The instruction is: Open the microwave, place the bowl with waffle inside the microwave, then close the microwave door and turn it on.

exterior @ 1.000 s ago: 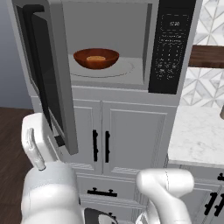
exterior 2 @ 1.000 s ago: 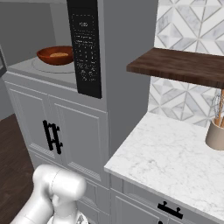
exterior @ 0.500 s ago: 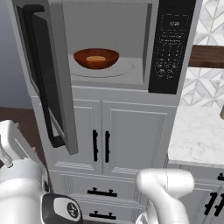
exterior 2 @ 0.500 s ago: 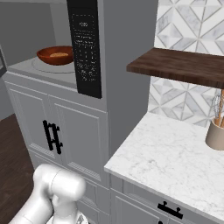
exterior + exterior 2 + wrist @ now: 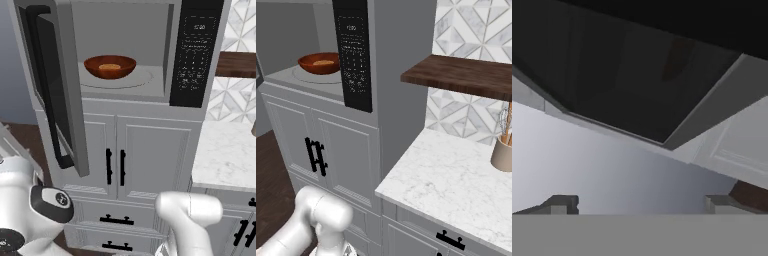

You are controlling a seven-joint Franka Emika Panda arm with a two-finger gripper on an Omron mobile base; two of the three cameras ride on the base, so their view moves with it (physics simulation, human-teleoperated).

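Observation:
The microwave [image 5: 150, 106] stands open, its black keypad panel [image 5: 195, 55] on the right. Inside, the reddish-brown bowl with waffle [image 5: 110, 67] rests on the round glass turntable [image 5: 142, 79]; the right base view shows the same bowl [image 5: 318, 63]. The microwave door [image 5: 70, 100] is swung out to the left, with its black bar handle [image 5: 42, 75] facing outward. In the hand view, my gripper [image 5: 642, 205] is open with nothing between its fingertips [image 5: 562, 204]. It looks up at the door's dark window [image 5: 622, 75] from below.
White cabinet doors with short black handles [image 5: 115, 167] sit under the microwave, drawers below them. To the right are a marble counter [image 5: 456, 185], a dark wooden shelf [image 5: 466, 75] and a utensil holder [image 5: 502, 152]. My arm's white links [image 5: 20, 200] fill the lower left.
My arm has swung to the left, below the open door. The bowl, the door and the base have not moved.

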